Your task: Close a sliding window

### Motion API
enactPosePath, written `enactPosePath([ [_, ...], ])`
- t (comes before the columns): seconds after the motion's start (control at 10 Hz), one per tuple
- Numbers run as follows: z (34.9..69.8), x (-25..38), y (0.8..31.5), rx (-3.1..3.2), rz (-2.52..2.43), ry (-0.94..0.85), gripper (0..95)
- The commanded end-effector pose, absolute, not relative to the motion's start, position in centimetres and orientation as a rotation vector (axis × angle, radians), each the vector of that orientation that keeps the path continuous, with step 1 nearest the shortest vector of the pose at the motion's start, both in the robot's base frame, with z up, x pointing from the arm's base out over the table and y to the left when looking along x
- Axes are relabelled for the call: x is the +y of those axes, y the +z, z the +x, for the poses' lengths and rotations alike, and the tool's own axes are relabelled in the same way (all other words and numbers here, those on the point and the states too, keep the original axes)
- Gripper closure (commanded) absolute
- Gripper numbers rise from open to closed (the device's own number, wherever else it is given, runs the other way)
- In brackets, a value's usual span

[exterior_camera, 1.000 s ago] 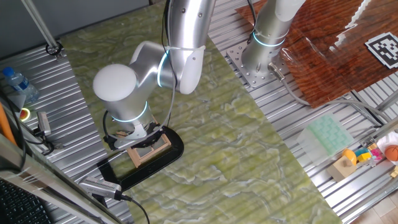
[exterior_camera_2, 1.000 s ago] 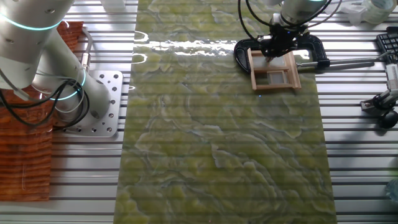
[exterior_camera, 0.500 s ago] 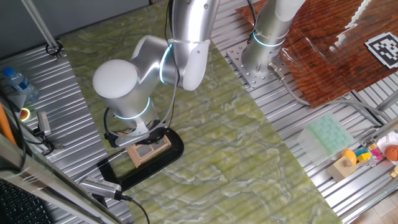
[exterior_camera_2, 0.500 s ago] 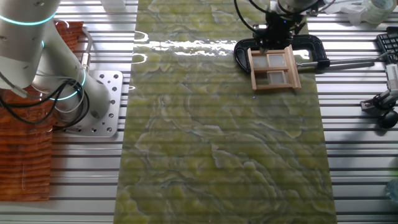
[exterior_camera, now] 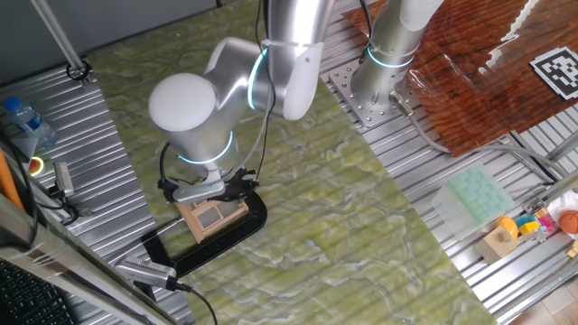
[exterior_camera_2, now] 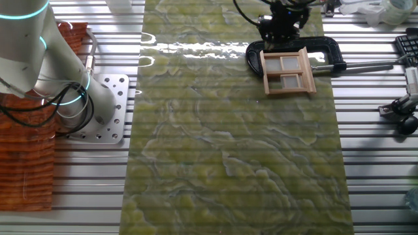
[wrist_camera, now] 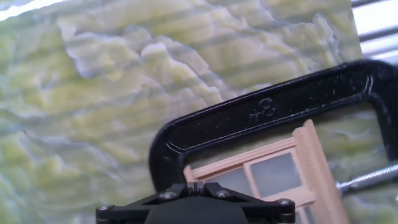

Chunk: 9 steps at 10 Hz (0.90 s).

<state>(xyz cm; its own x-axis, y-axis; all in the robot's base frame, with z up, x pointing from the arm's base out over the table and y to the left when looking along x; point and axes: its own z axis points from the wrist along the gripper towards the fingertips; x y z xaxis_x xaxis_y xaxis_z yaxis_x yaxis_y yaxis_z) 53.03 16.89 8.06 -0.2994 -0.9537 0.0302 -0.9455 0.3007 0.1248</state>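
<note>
The sliding window (exterior_camera: pixel 215 217) is a small light-wood frame with three grey panes, lying on a glossy black C-clamp (exterior_camera: pixel 248 227). In the other fixed view the window (exterior_camera_2: pixel 287 70) shows all three panes fully, on the black clamp (exterior_camera_2: pixel 330 47). My gripper (exterior_camera: pixel 213 188) hovers just beyond the window's far edge, apart from it; it also shows in the other fixed view (exterior_camera_2: pixel 282 25). In the hand view the gripper (wrist_camera: pixel 194 185) has its fingers pressed together with nothing between them, above the window's corner (wrist_camera: pixel 270 174) and the black clamp (wrist_camera: pixel 261 109).
The arm's mounting plate (exterior_camera: pixel 359 90) stands at the back. A water bottle (exterior_camera: pixel 23 117) and tools (exterior_camera: pixel 149 271) lie on the left. A green tray (exterior_camera: pixel 477 194) and a tan wooden block (exterior_camera: pixel 498 242) are at the right. A keyboard (exterior_camera_2: pixel 407 44) is near the window.
My gripper has drawn back off the window frame and past its far edge. The upper panes, covered by the gripper before, now show whole.
</note>
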Motion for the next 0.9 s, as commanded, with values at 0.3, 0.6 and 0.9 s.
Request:
enactPosePath([
  [0.3, 52.4, 17.06, 8.53, -2.705, 1.395, -0.111, 95.0],
  [0.6, 52.38, 17.07, 8.54, -2.792, 1.263, -0.166, 95.0],
  [0.9, 52.35, 17.08, 8.56, -2.867, 1.092, -0.156, 95.0],
])
